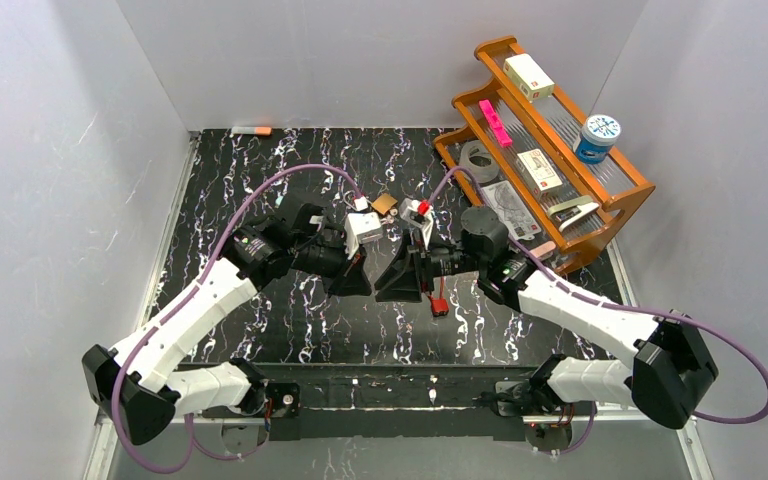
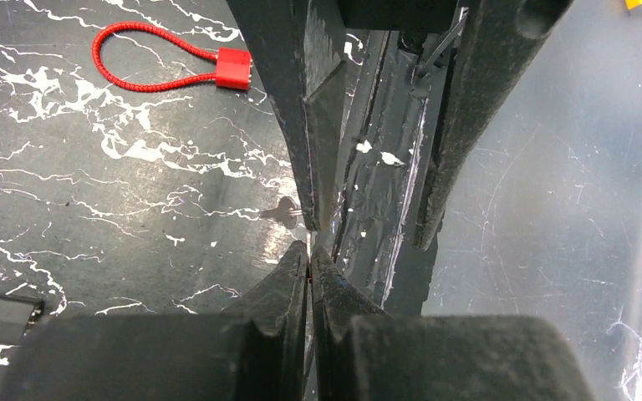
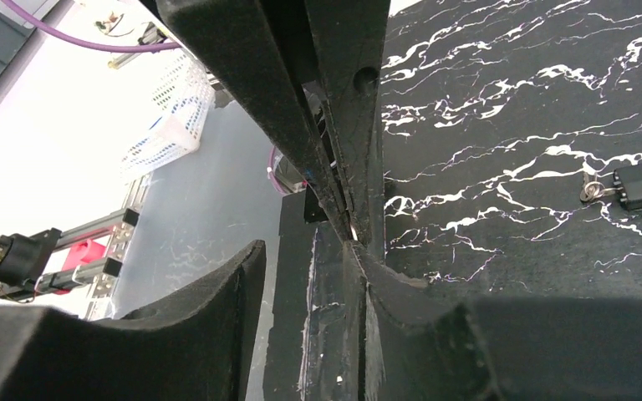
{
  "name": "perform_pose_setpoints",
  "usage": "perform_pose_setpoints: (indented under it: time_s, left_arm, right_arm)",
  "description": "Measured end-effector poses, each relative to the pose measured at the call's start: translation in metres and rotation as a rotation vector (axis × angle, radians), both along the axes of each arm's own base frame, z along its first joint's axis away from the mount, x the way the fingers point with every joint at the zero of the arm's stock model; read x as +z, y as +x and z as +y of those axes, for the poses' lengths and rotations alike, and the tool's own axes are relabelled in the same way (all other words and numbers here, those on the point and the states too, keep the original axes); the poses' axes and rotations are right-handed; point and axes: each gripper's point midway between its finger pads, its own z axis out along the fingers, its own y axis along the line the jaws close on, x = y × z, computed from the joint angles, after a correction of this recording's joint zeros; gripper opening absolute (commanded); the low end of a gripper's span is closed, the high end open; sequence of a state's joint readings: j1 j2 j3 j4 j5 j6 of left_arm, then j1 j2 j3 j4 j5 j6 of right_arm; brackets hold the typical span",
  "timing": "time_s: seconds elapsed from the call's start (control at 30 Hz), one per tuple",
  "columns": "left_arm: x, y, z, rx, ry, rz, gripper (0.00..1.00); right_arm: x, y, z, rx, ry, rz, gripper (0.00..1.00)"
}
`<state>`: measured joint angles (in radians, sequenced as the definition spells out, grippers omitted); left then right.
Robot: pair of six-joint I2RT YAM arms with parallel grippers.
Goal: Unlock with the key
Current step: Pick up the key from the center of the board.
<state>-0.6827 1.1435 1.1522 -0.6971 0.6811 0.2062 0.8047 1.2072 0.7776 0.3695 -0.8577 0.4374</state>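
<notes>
Both left tool point(image 1: 362, 285) and right tool point(image 1: 384, 288) tip-to-tip

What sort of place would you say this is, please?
Likely a robot lab test cell: plain white walls box in a black marbled table, and a wooden rack holds small props.

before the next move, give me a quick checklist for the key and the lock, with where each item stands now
1. Left gripper shut: ok, its fingertips are pressed together.
2. Key in that grip: cannot tell. A small grey key shape shows beside the tips, but whether it is held or lying there is unclear.
3. Right gripper open: ok, there is a gap between its fingers.
4. Red cable lock located: ok, it lies on the table.
5. Lock steadied by a gripper: not ok, neither one touches it.
6. Grippers apart from each other: not ok, their tips meet or nearly meet.
</notes>
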Motion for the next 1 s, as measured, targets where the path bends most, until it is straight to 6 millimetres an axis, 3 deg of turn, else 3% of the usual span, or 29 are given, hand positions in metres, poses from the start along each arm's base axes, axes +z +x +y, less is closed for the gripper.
perform_pose_setpoints:
  time_s: [0.3, 0.57, 0.77, 1.0]
  left_arm:
    - [0.009, -0.009, -0.001, -0.032, -0.036, -0.002, 0.0]
    - [0.01, -0.012, -0.001, -0.04, -0.042, 0.002, 0.0]
    - [0.01, -0.014, -0.001, -0.046, -0.043, 0.011, 0.0]
    - [0.011, -0.016, -0.002, -0.053, -0.046, 0.014, 0.0]
  right_arm:
    - [0.013, 0.014, -0.003, -0.106, 0.04, -0.051, 0.48]
    - [-0.007, 0.019, 0.002, -0.094, -0.007, -0.033, 0.3]
    - [-0.014, 0.015, 0.001, -0.066, -0.025, -0.031, 0.52]
    - [-0.014, 0.024, 0.0, -0.136, -0.041, -0.012, 0.54]
